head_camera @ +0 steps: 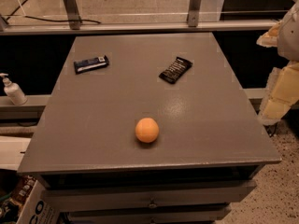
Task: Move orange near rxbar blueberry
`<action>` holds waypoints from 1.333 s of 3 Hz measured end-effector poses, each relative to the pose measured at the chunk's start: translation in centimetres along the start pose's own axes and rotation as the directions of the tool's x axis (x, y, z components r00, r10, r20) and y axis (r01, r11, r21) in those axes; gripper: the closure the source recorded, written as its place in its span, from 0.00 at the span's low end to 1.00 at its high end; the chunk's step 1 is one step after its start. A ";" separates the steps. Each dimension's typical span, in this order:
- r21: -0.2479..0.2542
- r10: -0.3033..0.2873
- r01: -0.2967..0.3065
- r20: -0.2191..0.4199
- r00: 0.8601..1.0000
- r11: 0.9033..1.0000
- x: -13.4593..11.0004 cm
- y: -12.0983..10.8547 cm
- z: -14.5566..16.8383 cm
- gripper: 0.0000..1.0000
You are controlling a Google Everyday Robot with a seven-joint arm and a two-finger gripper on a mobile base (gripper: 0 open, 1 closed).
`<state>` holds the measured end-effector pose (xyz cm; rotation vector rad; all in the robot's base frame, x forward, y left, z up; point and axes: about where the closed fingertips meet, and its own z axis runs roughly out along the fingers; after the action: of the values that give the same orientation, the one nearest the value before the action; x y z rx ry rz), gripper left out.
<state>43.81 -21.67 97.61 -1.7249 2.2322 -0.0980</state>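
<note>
Sitting loose near the front of the grey cabinet top (93,125), the orange (147,129) is well apart from the rxbar blueberry (91,64) at the back left. Being round, it may roll away if nudged off-centre. The gripper (281,94) hangs beyond the right edge; it is wide open. Heading for the black bar (175,70) instead is another risk.

Dim, warm light from above. Soft sheen on the worktop (201,111) right of centre; the orange (147,129) casts a small shadow beneath. Tool (286,31) at right edge, brightly lit.
</note>
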 end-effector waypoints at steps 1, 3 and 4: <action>0.000 0.000 0.000 0.000 1.000 1.000 0.0 0.0 0.0 0.00; -0.007 0.018 -0.017 0.104 0.994 1.000 -0.9 1.1 2.4 0.00; -0.050 0.047 -0.037 0.236 0.971 0.998 -2.2 2.2 5.9 0.00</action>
<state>43.98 -18.11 91.90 -1.6162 2.1078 0.1620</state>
